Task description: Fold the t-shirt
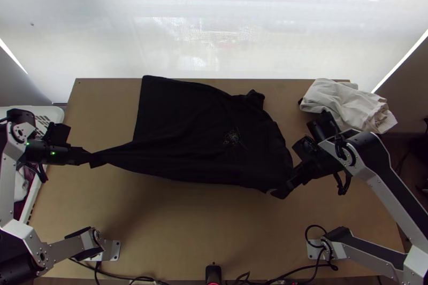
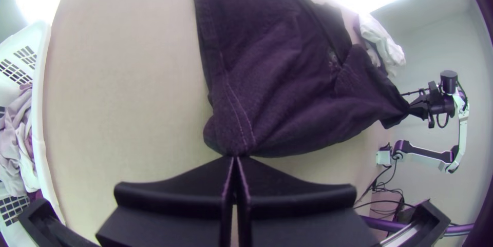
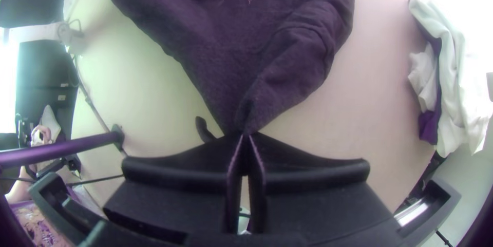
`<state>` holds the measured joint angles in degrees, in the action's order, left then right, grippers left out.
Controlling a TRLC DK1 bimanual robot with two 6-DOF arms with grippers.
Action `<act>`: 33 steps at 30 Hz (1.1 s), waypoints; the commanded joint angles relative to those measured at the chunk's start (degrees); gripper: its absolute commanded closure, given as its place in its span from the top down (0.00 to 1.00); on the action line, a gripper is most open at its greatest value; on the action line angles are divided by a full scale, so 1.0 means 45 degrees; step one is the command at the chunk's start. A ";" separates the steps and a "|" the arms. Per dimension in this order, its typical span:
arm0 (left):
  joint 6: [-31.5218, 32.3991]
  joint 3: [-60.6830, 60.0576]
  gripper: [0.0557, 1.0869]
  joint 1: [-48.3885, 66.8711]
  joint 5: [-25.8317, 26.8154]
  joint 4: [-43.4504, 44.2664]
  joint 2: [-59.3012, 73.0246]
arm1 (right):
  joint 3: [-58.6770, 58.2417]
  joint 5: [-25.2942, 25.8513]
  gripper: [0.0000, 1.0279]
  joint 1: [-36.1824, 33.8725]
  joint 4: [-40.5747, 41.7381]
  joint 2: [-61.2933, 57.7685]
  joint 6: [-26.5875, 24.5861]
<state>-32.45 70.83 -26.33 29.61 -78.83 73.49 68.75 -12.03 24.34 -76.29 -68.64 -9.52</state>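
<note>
I note strong backlight through the pale screen [image 1: 214, 44] beyond my table [image 1: 224, 221], glare peaking at the top view's upper edge; the black t-shirt [image 1: 182, 124] reads very dark, a soft shadow on the wood at its near side. Both wrist views: bright overall, straight edges bowed, corners dark; in the right one, glare whitens the area beside the pale cloth [image 3: 462, 82].

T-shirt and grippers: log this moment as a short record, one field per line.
garment: dark t-shirt with a small pale print
lie: mostly spread on the table, near edge drawn out between the grippers
left gripper: shut on the stitched hem
right gripper: shut on the opposite end; sleeve or shoulder, cannot tell
far right corner: bunched white cloth
beyond left edge: white basket holding clothes
</note>
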 commanded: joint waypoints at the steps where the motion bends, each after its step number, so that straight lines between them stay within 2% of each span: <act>1: -0.0465 0.0843 0.03 -0.0107 -0.0173 -0.0627 0.0367 | 0.0054 -0.0256 0.03 0.0002 -0.1621 0.0312 -0.0561; 11: -0.0485 0.2249 0.04 0.0479 0.0003 -0.0666 0.1598 | 0.0972 -0.0314 0.03 0.0080 -0.1562 -0.0528 -0.2572; 14: -0.0719 0.1311 0.04 0.1671 0.0081 -0.0666 0.0914 | 0.0659 -0.0314 0.03 0.0607 -0.1562 -0.0508 -0.2982; 19: -0.0426 -0.0271 0.03 0.3448 0.0218 -0.0491 0.0133 | -0.0434 -0.0295 0.03 0.1545 -0.1503 -0.0508 -0.3002; 33: -0.0114 -0.4704 0.03 0.6143 -0.0192 -0.0706 -0.3070 | -0.3130 -0.0295 0.03 0.2189 -0.1484 -0.0293 -0.3646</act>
<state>-33.41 59.11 -4.99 30.00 -81.17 65.71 60.42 -13.47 32.21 -83.02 -70.15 -24.14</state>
